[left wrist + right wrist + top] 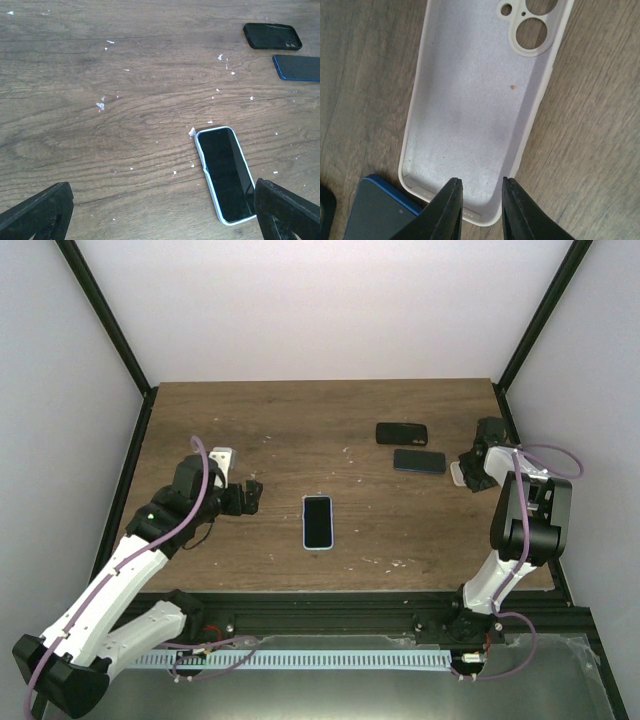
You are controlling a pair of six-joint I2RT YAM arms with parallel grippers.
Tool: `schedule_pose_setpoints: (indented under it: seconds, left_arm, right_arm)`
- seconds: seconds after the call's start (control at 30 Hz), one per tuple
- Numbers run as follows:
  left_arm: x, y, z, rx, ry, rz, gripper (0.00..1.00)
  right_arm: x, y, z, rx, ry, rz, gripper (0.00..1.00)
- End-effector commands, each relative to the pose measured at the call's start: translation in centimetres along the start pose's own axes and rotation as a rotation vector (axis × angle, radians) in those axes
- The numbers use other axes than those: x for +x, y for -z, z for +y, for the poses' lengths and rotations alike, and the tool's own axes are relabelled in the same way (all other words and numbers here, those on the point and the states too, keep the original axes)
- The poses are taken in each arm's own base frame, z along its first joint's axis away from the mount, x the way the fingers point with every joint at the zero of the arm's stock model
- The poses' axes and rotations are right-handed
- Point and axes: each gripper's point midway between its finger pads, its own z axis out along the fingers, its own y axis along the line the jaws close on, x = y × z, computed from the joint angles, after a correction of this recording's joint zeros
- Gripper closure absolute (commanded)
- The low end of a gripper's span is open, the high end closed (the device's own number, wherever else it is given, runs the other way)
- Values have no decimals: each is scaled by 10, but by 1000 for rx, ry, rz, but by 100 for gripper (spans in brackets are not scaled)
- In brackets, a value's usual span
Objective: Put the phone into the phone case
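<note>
The white phone case (475, 100) lies open side up by the table's (300, 420) right edge, a blue phone (380, 210) just beside its corner. The right gripper (480, 182) hangs over its end rim, jaws narrowed; a grip cannot be told. The left gripper (162, 200), spread wide, is near the light-edged phone (317, 521) on open wood mid-table

Cream-white soft phone case (470, 110) lies open side up on brown wood-grain table (590, 125) — camera cutouts upper right. Black two-finger gripper (480, 182), jaws narrowly apart, straddles its bottom rim; contact unclear. Blue-edged dark phone (375, 210) lower left.
</note>
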Motion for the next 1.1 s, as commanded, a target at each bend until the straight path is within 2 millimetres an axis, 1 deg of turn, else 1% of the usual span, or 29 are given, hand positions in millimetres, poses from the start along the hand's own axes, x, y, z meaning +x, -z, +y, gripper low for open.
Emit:
schedule_pose_setpoints:
  seconds: [0.0,0.27,0.77,0.87,1.07]
  left_arm:
    - [-4,2,0,2,-13,-25,0]
    - [-4,1,1,1,-12,-23,0]
    - [-4,1,1,-3,-15,-23,0]
    - [-4,1,2,-5,-15,-25,0]
    - [-5,2,3,-9,-13,-30,0]
  right_arm:
    - [-4,-2,-12,47,-45,-9,77]
    - [-1,-9,-13,55,-58,11,77]
    - [5,-21,-23,95,-86,31,76]
    - [6,-23,-23,98,-84,34,81]
    - [7,-19,-24,88,-70,36,98]
